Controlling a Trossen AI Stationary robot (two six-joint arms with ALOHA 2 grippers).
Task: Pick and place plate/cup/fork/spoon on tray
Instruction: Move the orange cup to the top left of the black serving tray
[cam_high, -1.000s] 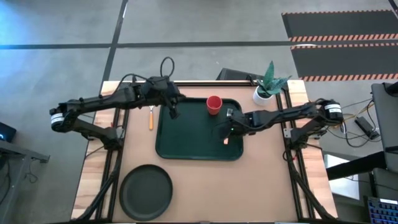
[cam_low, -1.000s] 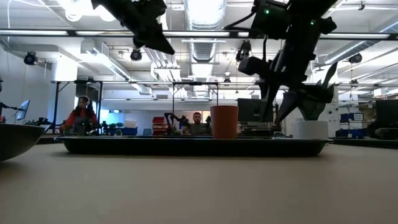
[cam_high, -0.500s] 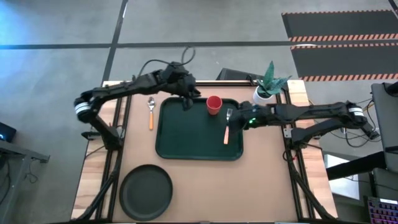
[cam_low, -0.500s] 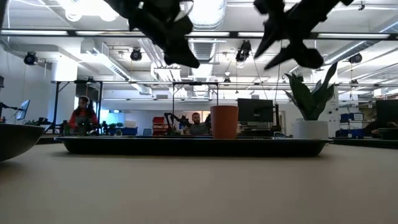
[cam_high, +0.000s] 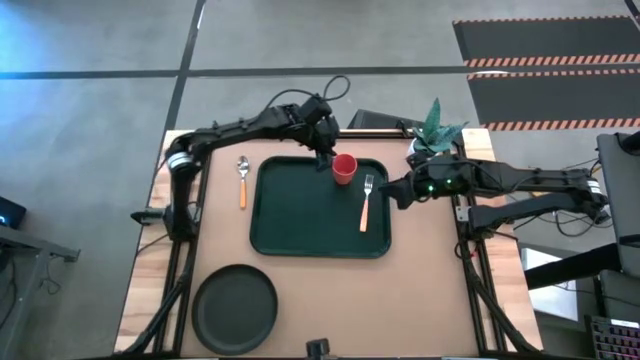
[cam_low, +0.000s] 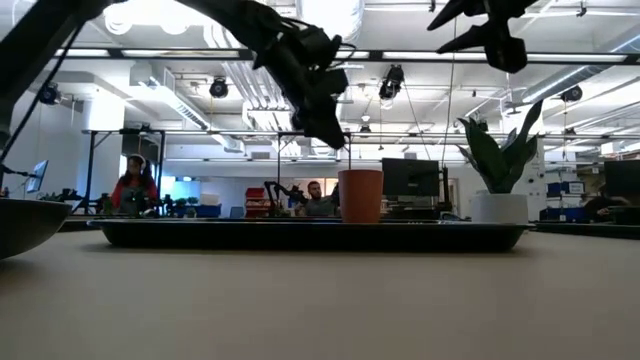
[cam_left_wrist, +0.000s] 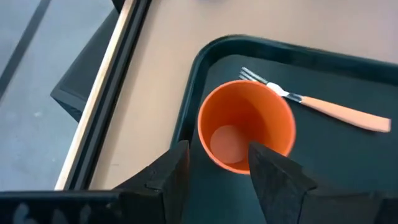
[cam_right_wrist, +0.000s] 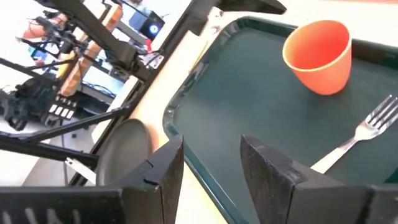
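We're seeing the left hand (cam_high: 325, 155) hovering fingers apart just beside the cup (cam_high: 344, 168); the right hand (cam_high: 394, 190), apart too, is hanging near the fork (cam_high: 366, 204) on the tray (cam_high: 300, 215).

Low view: the plate (cam_low: 18, 225) is cut off by the left edge, only part of its rim showing; the fork and spoon lie hidden behind the tray (cam_low: 310, 235) wall. Left wrist view: the fork (cam_left_wrist: 323, 106) handle ends just inside the right edge. People (cam_low: 130, 185) beyond the table are too small to tell.
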